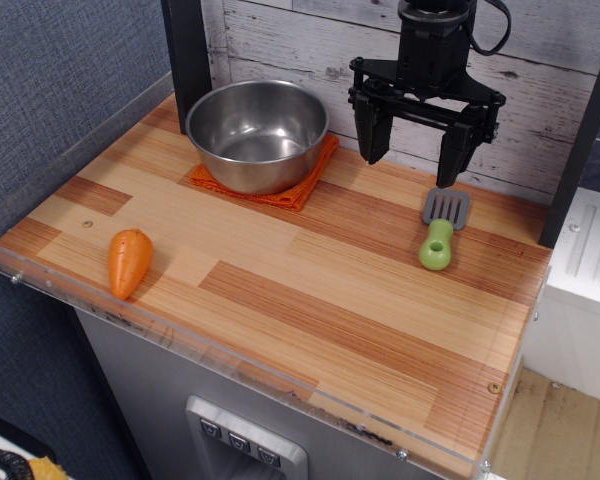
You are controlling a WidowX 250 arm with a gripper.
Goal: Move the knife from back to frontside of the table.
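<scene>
Toward the back right of the worktop (280,290), the spatula (441,229) lies flat on the striped wood, its grey slotted head pointing at the back wall and its lime-green handle pointing toward the front edge. Above it hangs the gripper (416,150), black and held clear of the surface, with its jaws spread wide apart and holding nothing. One finger ends just over the spatula's grey head, while the other hangs further left, over bare wood near the wall; the nearer tip does not touch the head.

Left of the gripper, at the back of the worktop, a steel bowl (259,133) sits on an orange cloth (300,190), whose corners show beneath its base. An orange toy carrot (128,261) lies near the front left edge, well apart from the spatula, its pointed end toward the front. A clear acrylic rim (230,365) runs along the front and left sides of the worktop. Behind everything stands a whitewashed plank wall (290,40).
</scene>
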